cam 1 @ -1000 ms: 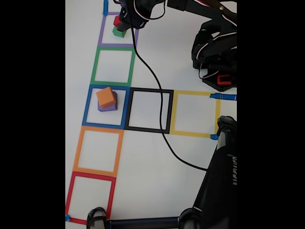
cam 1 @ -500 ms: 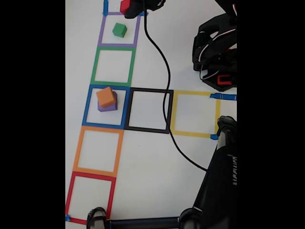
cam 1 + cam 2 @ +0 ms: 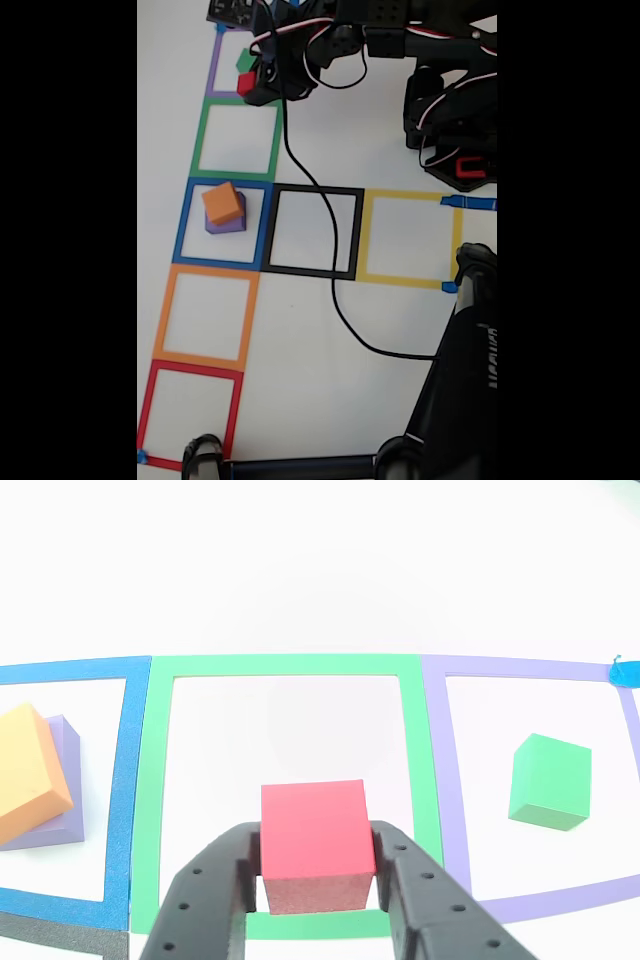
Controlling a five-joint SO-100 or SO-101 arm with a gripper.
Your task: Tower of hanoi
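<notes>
Other view, looking out past the tool (image 3: 316, 865): its two black jaws are pinching the red cube (image 3: 316, 840) by opposite side faces, the cube sitting over the near band of the green tape square (image 3: 288, 666); whether it is raised off the white table (image 3: 300, 560) or resting on it cannot be told. At three o'clock of the red cube the green cube (image 3: 549, 781) lies alone inside the purple tape square (image 3: 520, 668). At nine o'clock, inside the blue tape square (image 3: 122, 780), the orange cube (image 3: 28, 773) sits on top of the purple cube (image 3: 62, 805).

From the fixed view the tool (image 3: 256, 84) hangs near twelve o'clock of the frame, red cube (image 3: 245, 83) between its tips, green cube (image 3: 245, 61) just beyond, and the orange-on-purple stack (image 3: 224, 208) well apart toward six o'clock.

These blocks look small, light and rigid, with matte faces that should not slip; flat opposite sides at mid-height seem the sensible hold, centred so the cube does not twist.
</notes>
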